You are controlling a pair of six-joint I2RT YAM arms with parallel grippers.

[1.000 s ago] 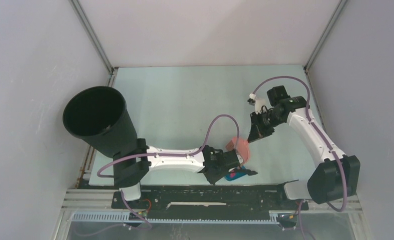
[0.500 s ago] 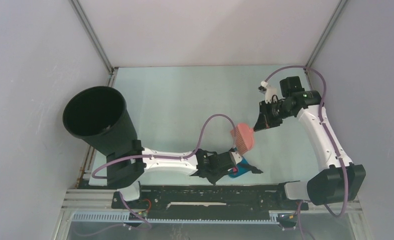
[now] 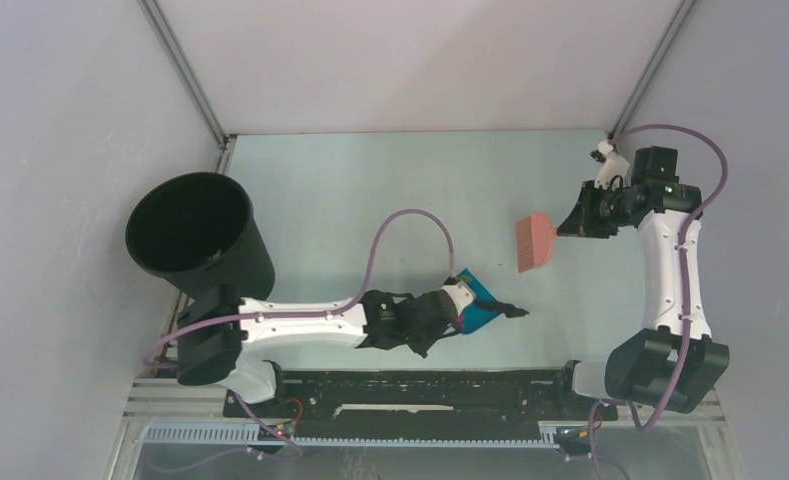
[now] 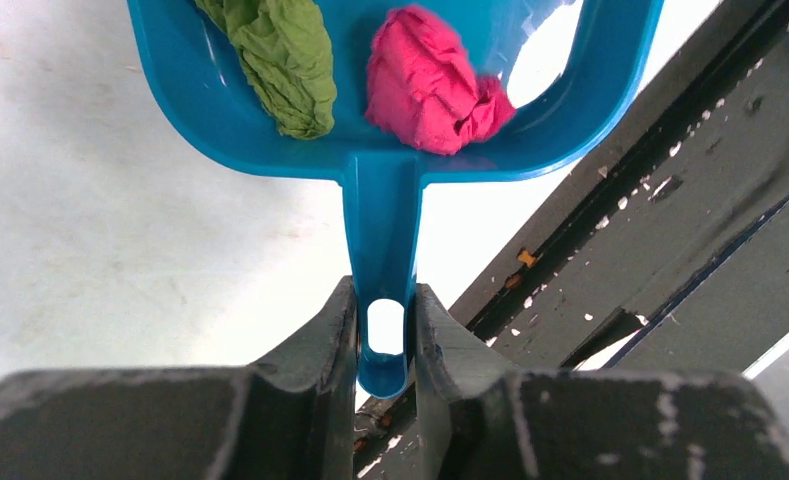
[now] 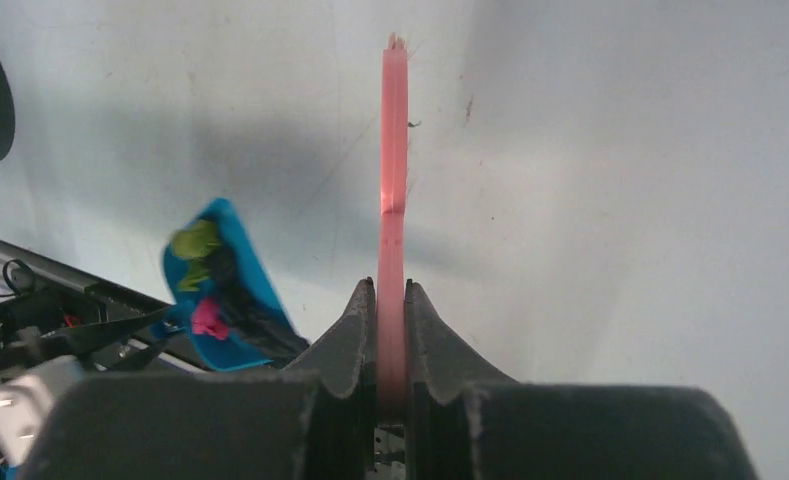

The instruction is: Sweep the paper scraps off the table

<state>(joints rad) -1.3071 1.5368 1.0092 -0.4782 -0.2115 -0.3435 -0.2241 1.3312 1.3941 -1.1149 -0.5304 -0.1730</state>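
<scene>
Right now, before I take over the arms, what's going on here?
The left gripper is shut on the handle of the blue dustpan, near the front edge of the table. A green scrap, a pink scrap and a black scrap lie in the pan. The right gripper is shut on the pink brush, held out to the right, apart from the dustpan. The black bin sits at the left; tipping the pan into it is probably next.

Three paper scraps (image 5: 196, 242) are in view, one green scrap (image 4: 280, 60), one magenta scrap (image 4: 425, 80) and one black scrap, with one blue dustpan (image 4: 220, 120), one pink brush (image 3: 533, 241) and one black bin (image 3: 185, 225).
</scene>
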